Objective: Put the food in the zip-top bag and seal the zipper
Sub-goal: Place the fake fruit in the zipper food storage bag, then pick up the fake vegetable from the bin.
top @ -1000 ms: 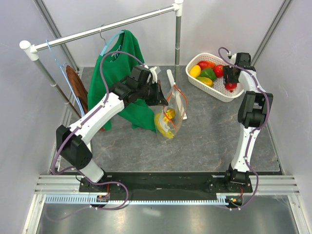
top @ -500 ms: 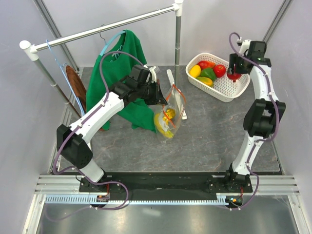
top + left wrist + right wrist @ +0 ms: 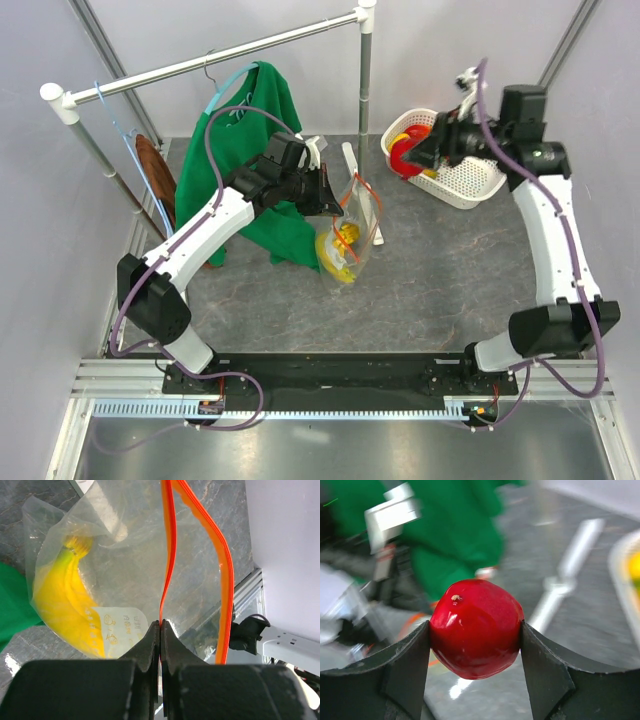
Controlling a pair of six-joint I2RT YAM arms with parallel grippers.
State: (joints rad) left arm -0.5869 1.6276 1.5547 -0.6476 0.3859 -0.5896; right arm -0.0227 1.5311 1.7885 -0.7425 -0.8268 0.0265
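Observation:
My left gripper [image 3: 335, 205] is shut on the orange-red zipper [image 3: 166, 555] edge of the clear zip-top bag [image 3: 350, 232] and holds it up with the mouth open; the pinch shows in the left wrist view [image 3: 160, 625]. A yellow banana bunch [image 3: 62, 605] lies inside the bag. My right gripper [image 3: 408, 157] is shut on a glossy red tomato [image 3: 476, 628] and holds it in the air above the left part of the white basket [image 3: 478, 183], right of the bag. Yellow, green and red fruits [image 3: 432, 128] lie in the basket, partly hidden by the right arm.
A green shirt [image 3: 255, 130] hangs on a hanger from the white rail [image 3: 210, 62] behind the left arm. A white upright post [image 3: 364, 75] stands between the bag and the basket. A brown thing [image 3: 155, 175] hangs at the far left.
My right gripper lifted the red tomato out of the basket and swung left toward the bag. The left gripper and the bag stayed in place.

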